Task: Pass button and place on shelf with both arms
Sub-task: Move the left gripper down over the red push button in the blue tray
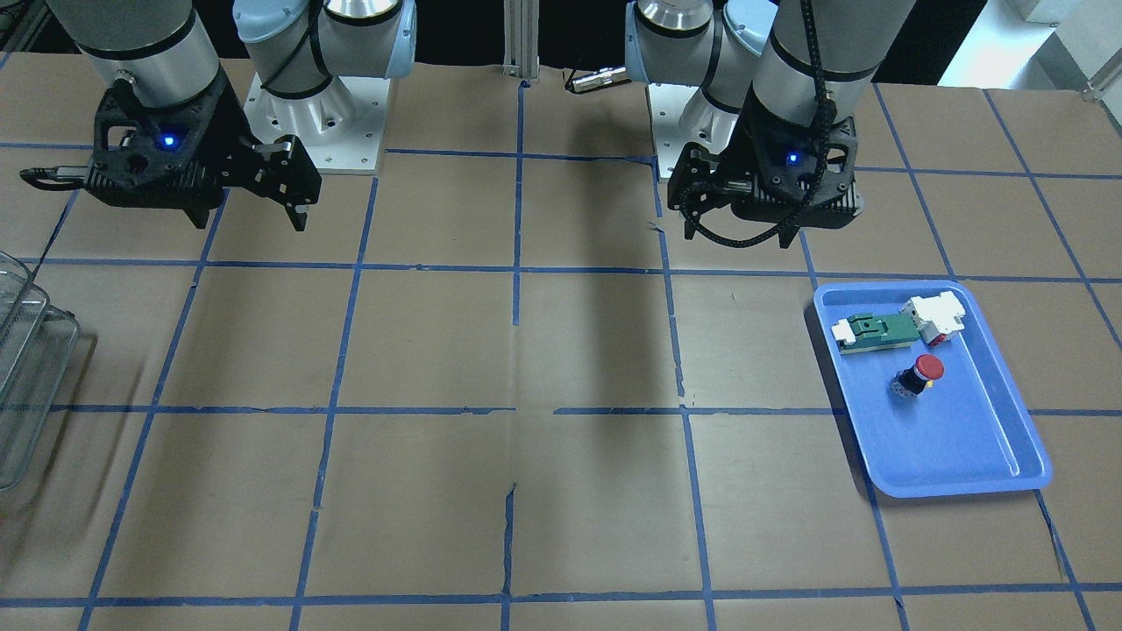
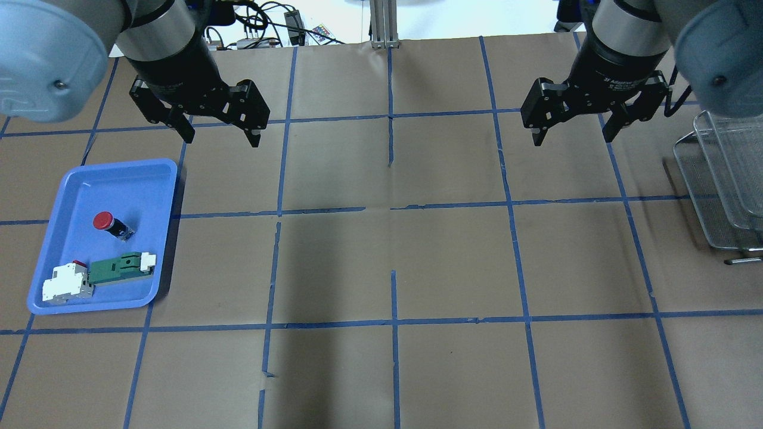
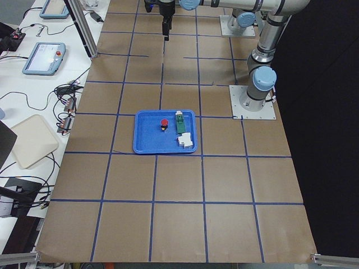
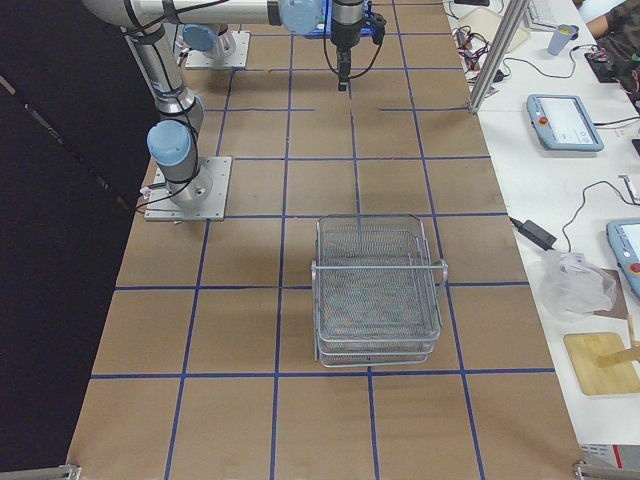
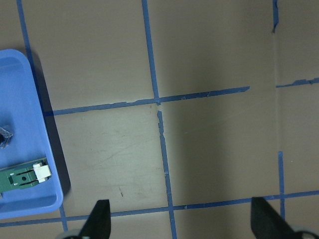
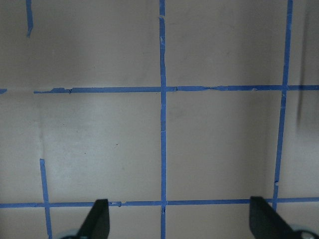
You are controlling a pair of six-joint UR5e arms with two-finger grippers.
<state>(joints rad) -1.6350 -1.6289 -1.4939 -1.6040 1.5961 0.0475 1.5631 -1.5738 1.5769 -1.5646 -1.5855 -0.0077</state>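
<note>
The left gripper (image 2: 222, 138) is hanging above the table (image 2: 393, 262) with its jaws spread wide and nothing between them. It is sitting just past the blue tray, on the side facing the table's middle. In the left wrist view both fingertips (image 5: 99, 220) are showing well apart over bare brown paper, with the tray's edge at that view's left.

The right gripper (image 2: 572, 138) is likewise hanging with its jaws wide apart and holding nothing. It is positioned well apart from the tray, toward the table end opposite it. The right wrist view is showing only taped paper between its fingertips (image 6: 98, 219).

The button (image 2: 110, 224) is standing upright inside the tray, near the tray's middle, and no gripper is touching it. Its red head is pointing up.

A green-and-white connector (image 2: 119, 267) is lying in the tray's end nearer the robot, apart from the button. A white block with a red bit (image 2: 67, 283) is touching the connector's end, in the tray's near outer corner.

The wire-mesh shelf (image 2: 724, 179) is standing on the table well apart from the tray, at the opposite end.
</note>
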